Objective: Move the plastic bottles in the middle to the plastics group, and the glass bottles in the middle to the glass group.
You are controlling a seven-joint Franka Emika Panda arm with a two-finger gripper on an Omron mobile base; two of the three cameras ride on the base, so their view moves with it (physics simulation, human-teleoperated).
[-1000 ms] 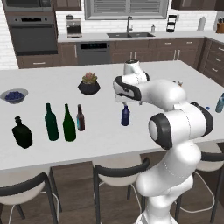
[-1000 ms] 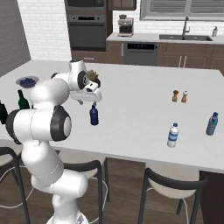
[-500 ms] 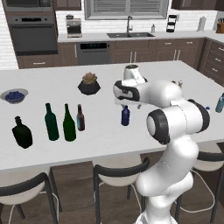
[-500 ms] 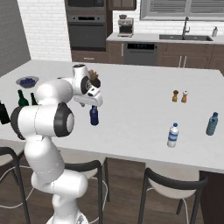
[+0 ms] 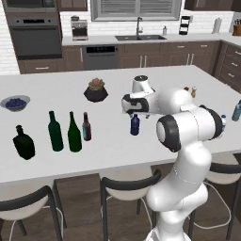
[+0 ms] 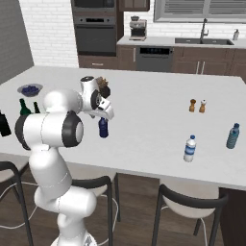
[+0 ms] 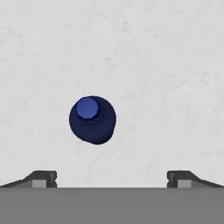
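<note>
My tool hangs wide apart and empty just above the dark blue bottle, which stands upright on the bench, well apart from the clear water bottle. Its cap sits off-centre between my fingertips. I'd centre over it first, then descend straight and grip the body below the neck.

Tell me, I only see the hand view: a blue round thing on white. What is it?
Observer: A small dark blue bottle standing upright on the white counter; you look down on its cap.
Operator: Is the gripper holding it?
Observer: No. The gripper hangs just above it, open.
Operator: Where are the other plastic ones?
Observer: A clear water bottle and a teal bottle stand near the counter's right end.
Operator: Any bottles on the other side?
Observer: Four: a black flask, two green bottles, and a brown bottle.
</note>
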